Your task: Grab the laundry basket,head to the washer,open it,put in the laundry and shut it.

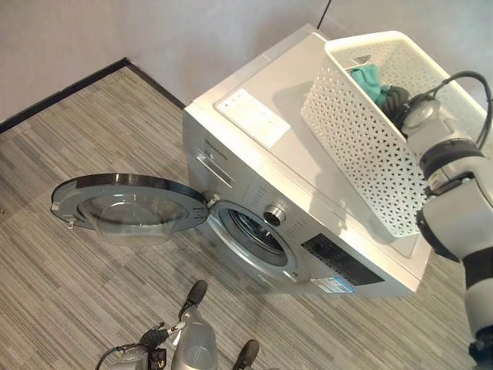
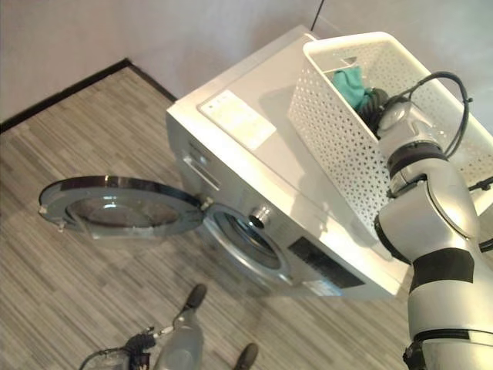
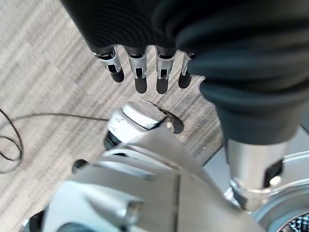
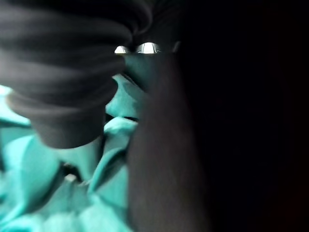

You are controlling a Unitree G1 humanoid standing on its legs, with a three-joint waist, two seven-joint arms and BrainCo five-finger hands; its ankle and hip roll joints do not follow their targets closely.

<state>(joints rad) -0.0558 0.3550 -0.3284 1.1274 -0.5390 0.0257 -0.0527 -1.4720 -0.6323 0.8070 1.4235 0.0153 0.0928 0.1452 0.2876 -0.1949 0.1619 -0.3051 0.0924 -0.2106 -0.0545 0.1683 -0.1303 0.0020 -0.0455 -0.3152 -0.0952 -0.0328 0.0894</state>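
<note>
- Right robot hand (image 4: 72, 96) was sunk into teal laundry (image 1: 368, 79) inside basket (image 1: 362, 146); grip could not be told
- Left robot hand (image 3: 140, 72) was hung slack-fingered near the floor
- Washer door (image 1: 127, 204) was seen open, drum opening (image 1: 250, 231) below-left of the basket

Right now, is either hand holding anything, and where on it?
Left hand: nothing, fingers straight over the floor. Right hand is down in the basket on the teal laundry; whether it grips cannot be told.

I see a silver-grey washer (image 1: 293, 193) with a dark-rimmed door (image 1: 127, 204), and on top a white basket (image 1: 362, 146) with a small cut-out lattice pattern. The laundry (image 1: 368, 79) inside is teal. The floor (image 1: 69, 139) is streaked grey-brown.
</note>
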